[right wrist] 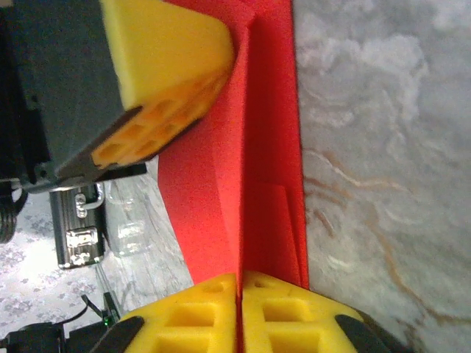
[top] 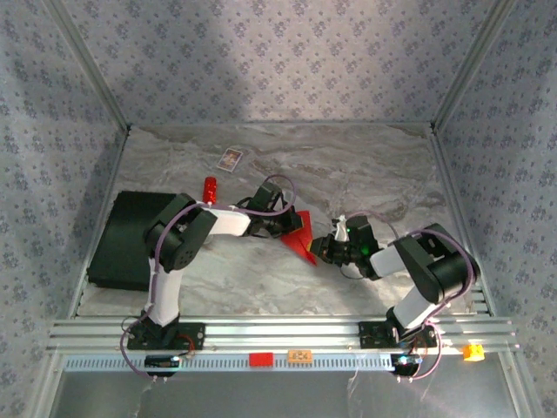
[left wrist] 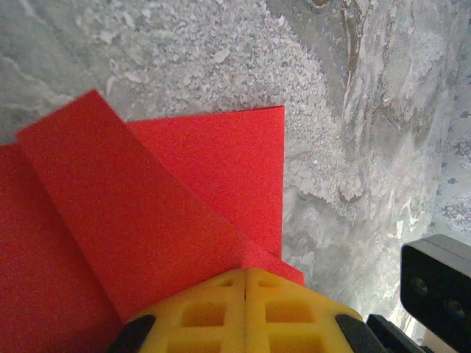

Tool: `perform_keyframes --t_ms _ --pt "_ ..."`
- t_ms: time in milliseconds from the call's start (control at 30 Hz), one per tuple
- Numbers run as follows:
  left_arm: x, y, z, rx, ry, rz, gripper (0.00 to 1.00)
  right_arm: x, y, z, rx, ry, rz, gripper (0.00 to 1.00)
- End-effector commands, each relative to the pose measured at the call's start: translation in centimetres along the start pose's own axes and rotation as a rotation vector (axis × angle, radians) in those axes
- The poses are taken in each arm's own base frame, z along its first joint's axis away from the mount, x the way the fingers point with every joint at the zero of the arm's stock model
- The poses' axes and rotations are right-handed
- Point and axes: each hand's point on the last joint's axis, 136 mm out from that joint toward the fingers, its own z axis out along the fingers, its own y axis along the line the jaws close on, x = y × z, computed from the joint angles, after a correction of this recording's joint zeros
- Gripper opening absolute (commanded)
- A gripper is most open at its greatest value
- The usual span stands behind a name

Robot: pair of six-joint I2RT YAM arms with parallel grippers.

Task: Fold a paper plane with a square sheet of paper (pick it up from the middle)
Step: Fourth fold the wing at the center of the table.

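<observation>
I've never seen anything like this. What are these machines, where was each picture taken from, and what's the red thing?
These are two robot arms bolted at the near edge of a marble table. The wide picture looks down from above; the two close-ups come from cameras on the arms' wrists. The left gripper and the right gripper, both yellow pincers, are at work on a partly folded red paper. A red stick, a small card and a black mat lie nearby.

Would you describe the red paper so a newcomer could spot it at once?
On the marble table, follow the white left arm to its tip. The red paper lies there; unlike the stubby red stick farther left, it is a thin sheet creased to a point.
</observation>
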Motion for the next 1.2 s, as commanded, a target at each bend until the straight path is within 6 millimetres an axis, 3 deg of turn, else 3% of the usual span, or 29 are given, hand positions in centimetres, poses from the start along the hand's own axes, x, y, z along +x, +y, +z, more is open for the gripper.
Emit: perform_keyframes --t_ms 0,300,567,933,1167 --pt "1.4 2.9 0.8 -0.092 0.042 -0.019 0.0 1.5 -1.0 -0.6 0.076 0.056 0.011 0.14" --pt "1.5 2.9 0.9 -0.086 0.044 -0.02 0.0 2.8 -0.7 -1.1 0.076 0.116 -0.014 0.15" --pt "1.4 3.0 0.9 -0.087 0.038 -0.026 0.0 3.8 -2.3 -1.2 0.129 0.148 0.014 0.07" --pt "1.4 3.0 0.8 -0.085 0.035 -0.027 0.0 4.5 -2.6 -2.0 0.163 0.156 0.011 0.17" --pt "1.4 3.0 0.8 -0.083 0.033 -0.031 0.0 5.5 -3.9 -2.0 0.208 0.188 0.025 0.07"
